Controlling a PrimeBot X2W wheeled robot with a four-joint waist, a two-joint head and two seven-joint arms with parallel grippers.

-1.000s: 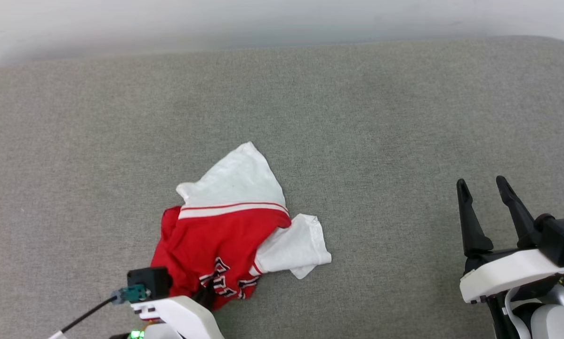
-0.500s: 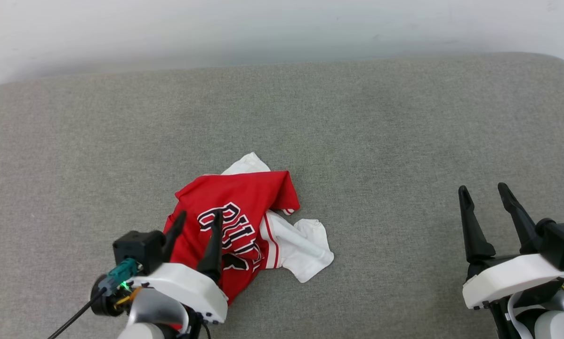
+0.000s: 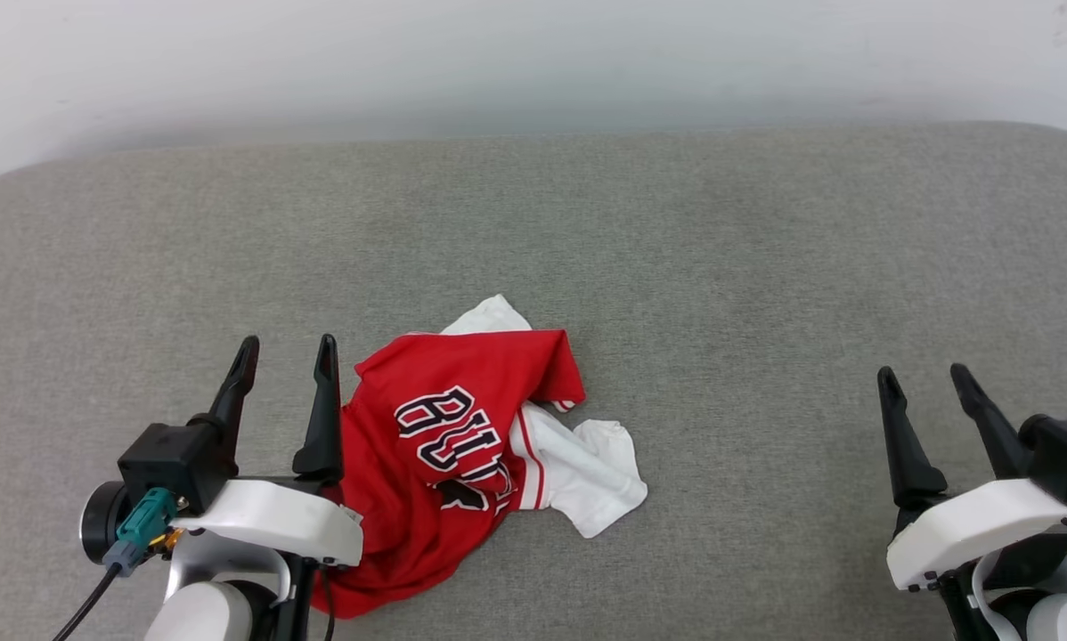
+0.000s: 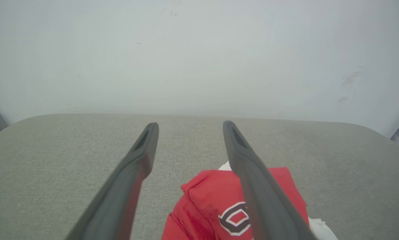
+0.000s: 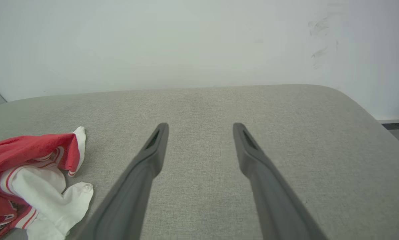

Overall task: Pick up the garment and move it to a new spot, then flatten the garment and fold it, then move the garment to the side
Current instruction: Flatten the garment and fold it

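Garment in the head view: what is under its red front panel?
A white sleeve pokes out from under the red panel of the garment on the right, another white bit at the far edge. Whatever else lies beneath is covered.

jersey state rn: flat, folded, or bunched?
Bunched. The garment lies in a crumpled heap on the grey surface: lettering creased, one white sleeve sticking out, no neat fold.
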